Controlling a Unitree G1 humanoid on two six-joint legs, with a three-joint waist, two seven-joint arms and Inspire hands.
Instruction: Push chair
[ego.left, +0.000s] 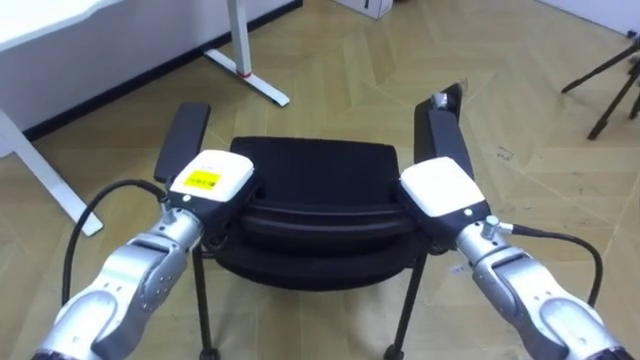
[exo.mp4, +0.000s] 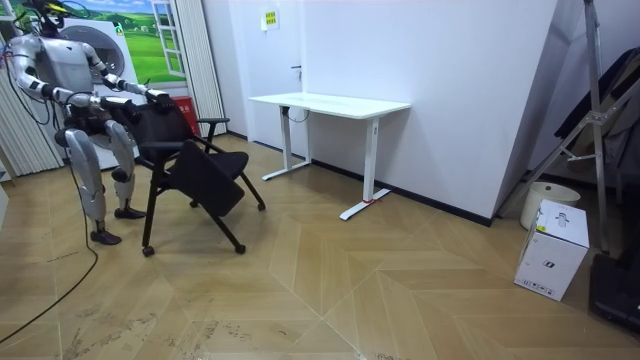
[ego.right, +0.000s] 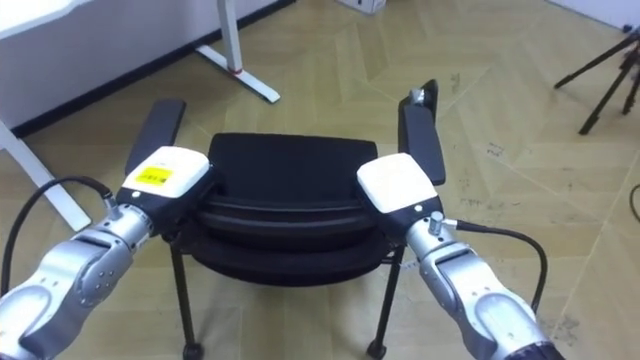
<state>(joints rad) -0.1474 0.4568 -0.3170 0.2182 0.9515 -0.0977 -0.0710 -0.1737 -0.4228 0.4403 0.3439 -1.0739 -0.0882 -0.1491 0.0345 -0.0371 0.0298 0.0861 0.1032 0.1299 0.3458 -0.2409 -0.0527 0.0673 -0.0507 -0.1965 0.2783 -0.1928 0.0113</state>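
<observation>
A black chair (ego.left: 315, 165) with two armrests stands on the wooden floor right in front of me, its seat facing away towards the desk. My left hand (ego.left: 212, 178) rests on the left end of the backrest's top edge, and my right hand (ego.left: 443, 187) on the right end. Both show their white backs, also in the right eye view: left hand (ego.right: 165, 172), right hand (ego.right: 397, 183). In the room view I stand upright behind the chair (exo.mp4: 195, 165), arms stretched forward to its back.
A white desk (exo.mp4: 330, 103) stands against the wall beyond the chair, its leg and foot (ego.left: 245, 65) ahead on the left. A dark tripod (ego.left: 610, 80) is at the far right. A white box (exo.mp4: 555, 250) sits at the room view's right.
</observation>
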